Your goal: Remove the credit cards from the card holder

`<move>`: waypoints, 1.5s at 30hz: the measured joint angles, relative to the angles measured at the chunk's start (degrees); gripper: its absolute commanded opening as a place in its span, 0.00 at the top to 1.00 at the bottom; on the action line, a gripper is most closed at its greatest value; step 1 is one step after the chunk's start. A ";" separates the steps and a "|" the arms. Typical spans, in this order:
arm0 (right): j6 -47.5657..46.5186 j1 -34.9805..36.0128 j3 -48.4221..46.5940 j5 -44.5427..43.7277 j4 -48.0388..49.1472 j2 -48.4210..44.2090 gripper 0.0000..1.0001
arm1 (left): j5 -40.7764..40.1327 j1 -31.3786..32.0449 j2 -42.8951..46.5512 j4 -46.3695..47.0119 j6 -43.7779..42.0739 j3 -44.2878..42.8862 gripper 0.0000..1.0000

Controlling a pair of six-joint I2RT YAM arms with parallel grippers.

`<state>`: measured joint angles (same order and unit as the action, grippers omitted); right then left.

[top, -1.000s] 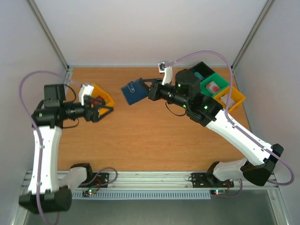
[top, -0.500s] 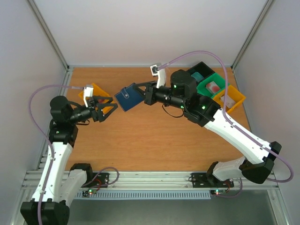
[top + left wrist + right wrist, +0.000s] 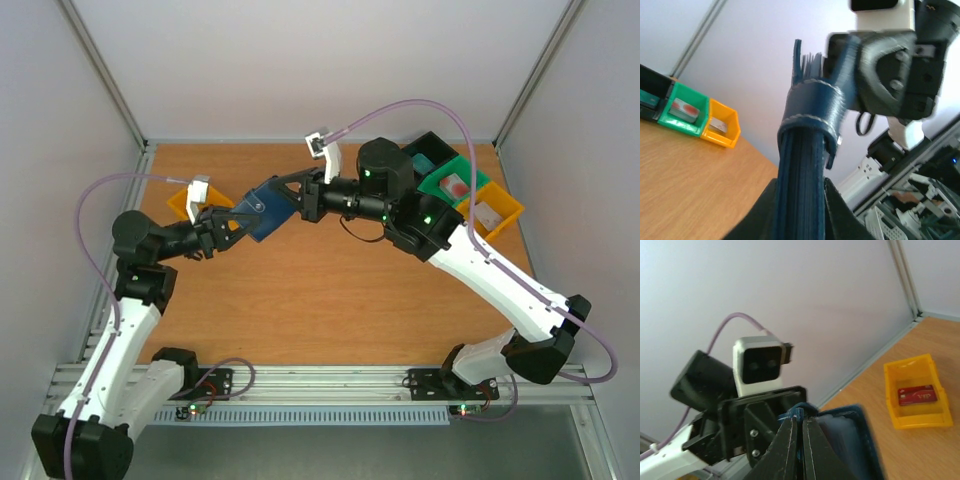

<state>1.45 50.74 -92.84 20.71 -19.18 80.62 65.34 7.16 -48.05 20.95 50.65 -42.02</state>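
Note:
The navy card holder (image 3: 268,212) hangs in the air over the left half of the table, between the two arms. My right gripper (image 3: 298,197) is shut on its far edge; in the right wrist view the fingers (image 3: 792,450) pinch a thin navy edge of the card holder (image 3: 850,440). My left gripper (image 3: 243,225) clamps the other end. In the left wrist view the card holder (image 3: 807,115) stands edge-on, filling the gap of the left gripper (image 3: 800,182), both fingers against its sides. One red credit card (image 3: 917,395) lies in the left yellow bin (image 3: 912,417). I cannot tell whether cards sit inside the holder.
The left yellow bin (image 3: 186,200) sits at the table's left edge behind the left arm. At the back right stand a black bin (image 3: 430,150), a green bin (image 3: 468,168) and a second yellow bin (image 3: 505,205), the last two with something in them.
The right arm carried the card holder leftward. The left arm swung away from the yellow bin to meet it, and its wide-open jaws closed in on the holder.

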 measured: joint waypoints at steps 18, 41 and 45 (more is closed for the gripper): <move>-38.12 -0.37 -16.55 0.13 -44.22 1.27 0.01 | -9.11 2.10 -0.74 -81.33 -81.55 -18.56 1.00; -53.79 4.11 -22.84 24.22 -60.17 21.68 0.15 | -8.61 3.32 -6.32 -104.06 -112.39 -23.43 1.00; -51.69 4.24 -18.14 21.24 -56.41 19.82 0.47 | -8.04 3.32 -6.32 -102.68 -110.99 -23.06 1.00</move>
<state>-50.24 54.98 -110.98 41.95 -75.59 100.44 57.30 10.48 -54.37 -81.73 -60.34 -65.08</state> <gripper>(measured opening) 0.740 0.133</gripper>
